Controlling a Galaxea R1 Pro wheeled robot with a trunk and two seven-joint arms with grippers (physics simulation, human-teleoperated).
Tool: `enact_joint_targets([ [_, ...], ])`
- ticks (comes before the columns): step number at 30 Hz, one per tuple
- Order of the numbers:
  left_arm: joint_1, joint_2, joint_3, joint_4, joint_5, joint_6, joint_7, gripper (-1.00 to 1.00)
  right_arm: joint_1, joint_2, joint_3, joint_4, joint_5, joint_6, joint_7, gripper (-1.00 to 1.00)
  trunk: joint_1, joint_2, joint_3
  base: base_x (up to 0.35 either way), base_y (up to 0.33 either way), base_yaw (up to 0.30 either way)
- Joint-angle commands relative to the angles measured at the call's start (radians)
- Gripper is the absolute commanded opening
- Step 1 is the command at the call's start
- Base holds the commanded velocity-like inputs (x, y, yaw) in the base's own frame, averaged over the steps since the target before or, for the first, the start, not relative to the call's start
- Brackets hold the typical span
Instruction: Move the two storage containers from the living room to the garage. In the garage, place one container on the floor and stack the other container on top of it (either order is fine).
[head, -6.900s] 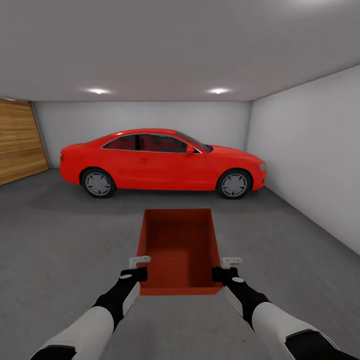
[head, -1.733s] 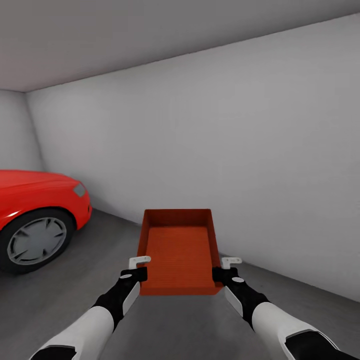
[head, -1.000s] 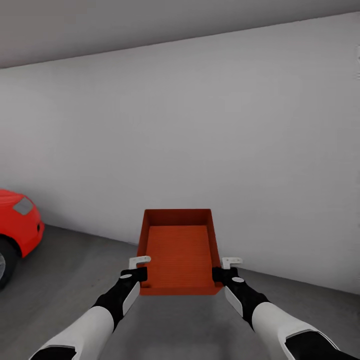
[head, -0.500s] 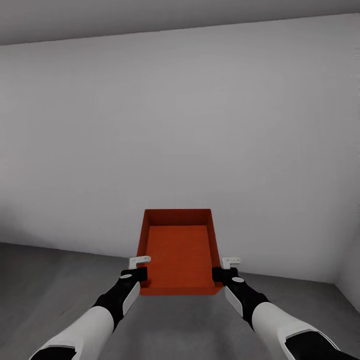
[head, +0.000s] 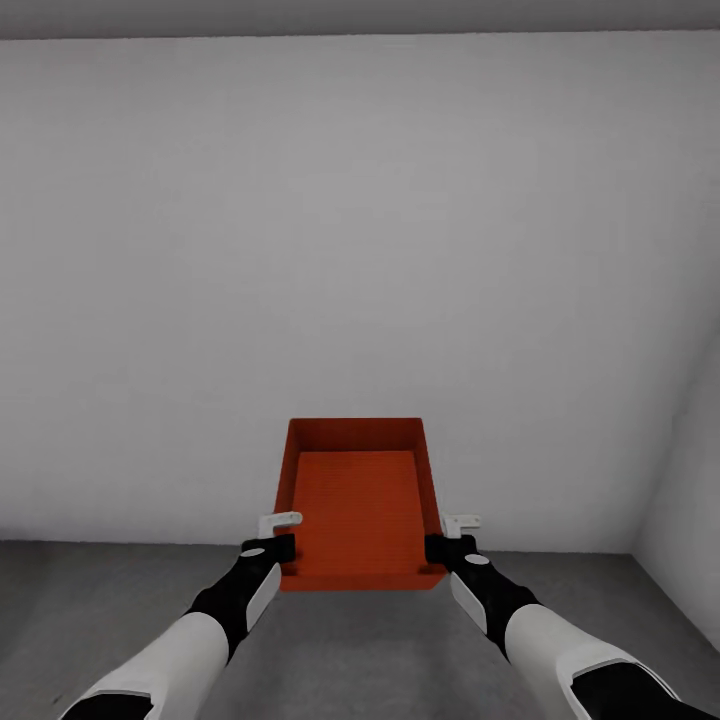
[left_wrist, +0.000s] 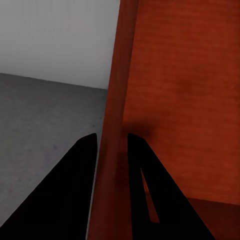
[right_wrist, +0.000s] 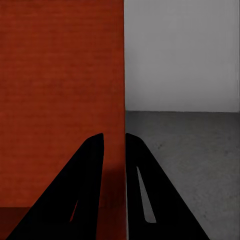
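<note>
I carry one orange-red storage container (head: 357, 500) level in front of me, above the dark grey concrete floor (head: 350, 650) of the garage. My left gripper (head: 281, 549) is shut on its left wall near the front corner. My right gripper (head: 438, 549) is shut on the right wall. In the left wrist view the black fingers (left_wrist: 75, 190) pinch the thin orange wall (left_wrist: 116, 115). The right wrist view has the fingers (right_wrist: 85, 190) clamped the same way on the container's wall (right_wrist: 123, 95).
A plain white-grey wall (head: 360, 250) stands straight ahead, close by. It meets a second wall (head: 690, 470) in a corner at the right. Bare concrete runs along the wall's foot on both sides.
The view has swung to the right: the red car has slid out at the left and the right corner of the room has come in. Both grippers hold the container unchanged.
</note>
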Motion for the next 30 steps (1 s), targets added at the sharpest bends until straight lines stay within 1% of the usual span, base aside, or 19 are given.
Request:
enact_joint_targets([
  [1,0.0,0.039,0.019,-0.007,-0.019,0.0,0.036,-1.0,0.0,-0.001,-0.018,0.004,-0.01,-0.004,-0.013,-1.0,0.001,-0.001,0.0,0.317,0.097,-0.047],
  [5,0.0,0.039,0.019,-0.007,-0.019,-0.001,0.036,-1.0,0.0,-0.001,-0.018,0.004,-0.01,-0.004,-0.013,-1.0,0.001,-0.001,0.0,0.148,0.041,-0.018],
  [30,0.0,0.039,0.019,-0.008,-0.019,-0.001,0.037,-1.0,0.0,-0.001,-0.018,0.004,-0.01,-0.005,-0.013,-1.0,0.001,-0.001,0.0,0.003,0.001,0.0],
])
